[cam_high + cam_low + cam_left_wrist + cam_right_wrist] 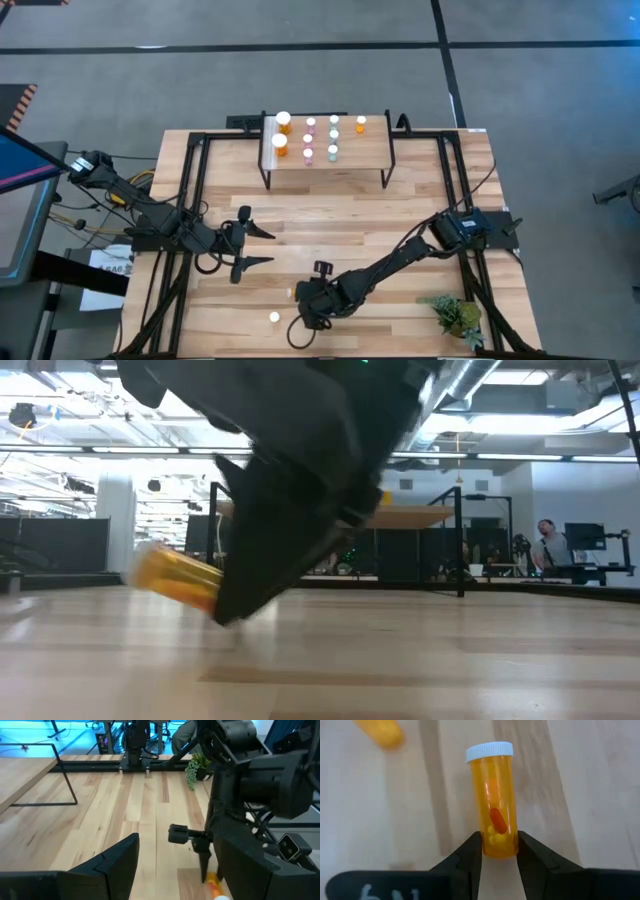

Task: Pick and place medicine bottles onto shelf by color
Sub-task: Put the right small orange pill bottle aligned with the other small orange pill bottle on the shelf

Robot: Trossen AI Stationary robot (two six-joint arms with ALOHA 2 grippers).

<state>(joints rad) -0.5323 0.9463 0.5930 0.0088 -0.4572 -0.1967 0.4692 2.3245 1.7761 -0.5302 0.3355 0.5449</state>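
Nearest us, our right claw (499, 851) grips an orange bottle (496, 800) by its base, the long axis running straight out from the fingers, white cap leading. It sits low over the near edge of the surface (400, 215). Our left claw (258, 247) waits open just beside it. The shelf (372, 140), already carrying sorted bottles, stands well apart at the far edge.

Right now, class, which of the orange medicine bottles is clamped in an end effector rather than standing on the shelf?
The white-capped orange bottle with pills inside, pinched at its base by the right end effector; the others stand free, one on the table and the rest on the wooden shelf.
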